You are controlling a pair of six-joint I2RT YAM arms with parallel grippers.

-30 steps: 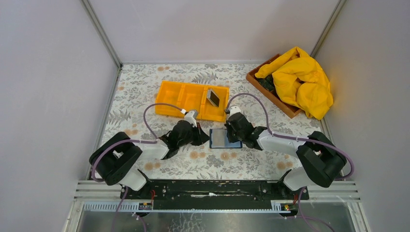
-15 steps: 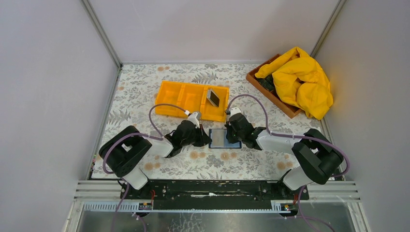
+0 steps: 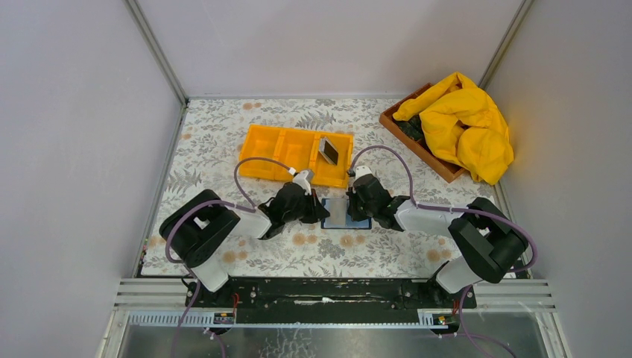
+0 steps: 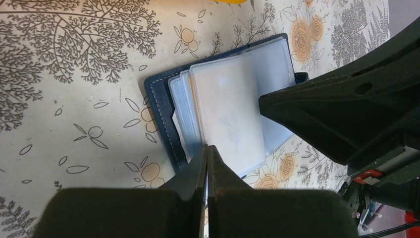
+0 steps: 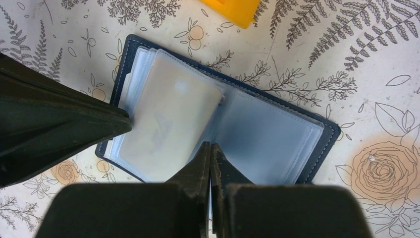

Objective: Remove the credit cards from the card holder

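Dark-blue card holder (image 3: 345,213) lies open on the floral table (image 3: 216,127) just in front of the orange tray (image 3: 261,153), a pale card (image 5: 166,121) in its clear sleeves, while my left gripper (image 4: 206,151) and right gripper (image 5: 210,148), each with fingers pressed together, meet it from opposite sides.

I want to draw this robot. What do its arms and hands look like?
The left arm and right arm are white tubes with chunky black joints. A purple cable loops along each one. The left hand and right hand are black, each with two flat, wedge-shaped fingers.
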